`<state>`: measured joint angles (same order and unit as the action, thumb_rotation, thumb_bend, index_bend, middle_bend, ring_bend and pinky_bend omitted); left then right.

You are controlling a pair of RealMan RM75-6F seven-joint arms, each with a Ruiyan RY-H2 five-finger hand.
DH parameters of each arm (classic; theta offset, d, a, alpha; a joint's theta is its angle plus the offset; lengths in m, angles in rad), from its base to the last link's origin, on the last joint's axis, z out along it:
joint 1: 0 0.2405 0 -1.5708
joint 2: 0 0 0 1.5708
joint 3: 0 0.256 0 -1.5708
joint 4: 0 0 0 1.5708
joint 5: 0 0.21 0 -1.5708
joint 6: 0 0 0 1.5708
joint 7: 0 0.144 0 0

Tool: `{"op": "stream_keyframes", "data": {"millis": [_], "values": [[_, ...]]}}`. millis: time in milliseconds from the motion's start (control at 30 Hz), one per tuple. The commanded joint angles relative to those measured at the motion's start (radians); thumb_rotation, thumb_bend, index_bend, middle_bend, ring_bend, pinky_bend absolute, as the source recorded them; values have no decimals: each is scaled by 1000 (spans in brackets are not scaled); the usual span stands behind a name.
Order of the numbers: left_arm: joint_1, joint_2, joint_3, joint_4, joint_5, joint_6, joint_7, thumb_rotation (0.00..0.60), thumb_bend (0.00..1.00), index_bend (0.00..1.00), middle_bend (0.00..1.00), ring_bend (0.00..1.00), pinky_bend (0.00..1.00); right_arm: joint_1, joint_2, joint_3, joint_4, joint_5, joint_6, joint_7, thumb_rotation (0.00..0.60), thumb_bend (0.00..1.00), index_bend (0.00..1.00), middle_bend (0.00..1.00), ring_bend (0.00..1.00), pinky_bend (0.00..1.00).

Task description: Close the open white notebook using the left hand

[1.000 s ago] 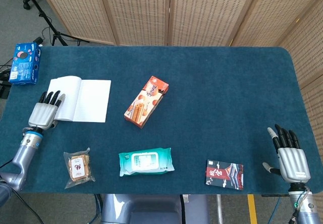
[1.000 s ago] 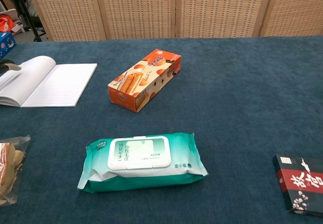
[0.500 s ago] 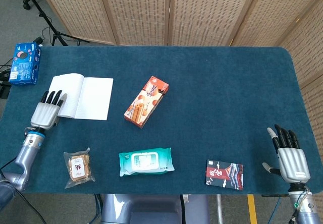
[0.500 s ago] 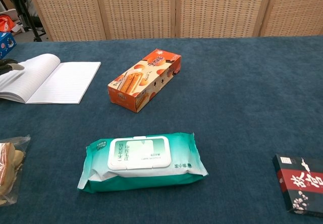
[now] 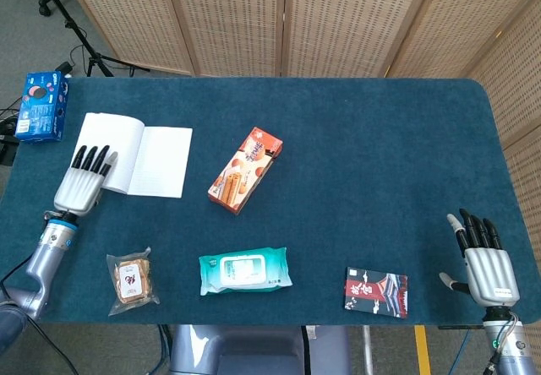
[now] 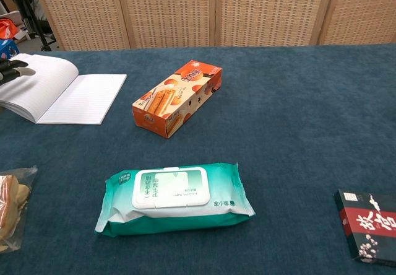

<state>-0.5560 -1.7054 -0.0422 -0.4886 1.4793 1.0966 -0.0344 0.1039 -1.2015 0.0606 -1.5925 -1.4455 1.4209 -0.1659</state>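
Lying open near the left edge of the blue, felt-like worktop (image 5: 380, 138) is one white notebook (image 5: 135, 153), its lined paper pages being shown flat on the right half and lifted in a curve on the left half. The left robot hand (image 5: 80, 185) is being held at the notebook's left page, its dark fingertips (image 5: 93, 157) overlapping that page with the fingers straight and side by side; nothing is being gripped. One blue box (image 5: 42, 106) is sitting on the worktop's far left corner. One crinkly clear snack packet (image 5: 131, 280) is lying toward the front left. One rectangular orange carton (image 5: 244, 170) is lying at an angle near the middle, and one soft green wipes pack (image 5: 245, 271) with a white lid is set in front of it. One dark flat box (image 5: 375, 291) is placed at front right. The right robot hand (image 5: 483, 261) is hovering palm-down at the front right edge, fingers extended, empty, well apart from the notebook.
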Motion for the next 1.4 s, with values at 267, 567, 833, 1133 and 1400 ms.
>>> {"op": "stream_keyframes", "data": {"millis": [267,567,833,1133,1400], "values": [[-8,-10,8,1,35,80,1,600,448,0,0,0,0,-1,2,0,-3,0,2,2,600,53,0,0,0,0],[-13,-31,-5,20,52,185,-32,600,442,0,0,0,0,-1,3,0,-4,2,0,0,600,53,0,0,0,0],[-20,-60,-22,48,57,267,-80,600,437,0,0,0,0,-1,3,0,-5,3,-1,-1,600,53,0,0,0,0],[-33,-78,-28,62,70,331,-112,600,426,0,0,0,0,-1,5,-1,-7,1,-1,0,600,53,0,0,0,0],[21,-14,-30,-84,50,366,-138,600,415,0,0,0,0,-1,7,0,-7,3,-1,3,600,53,0,0,0,0]]}}
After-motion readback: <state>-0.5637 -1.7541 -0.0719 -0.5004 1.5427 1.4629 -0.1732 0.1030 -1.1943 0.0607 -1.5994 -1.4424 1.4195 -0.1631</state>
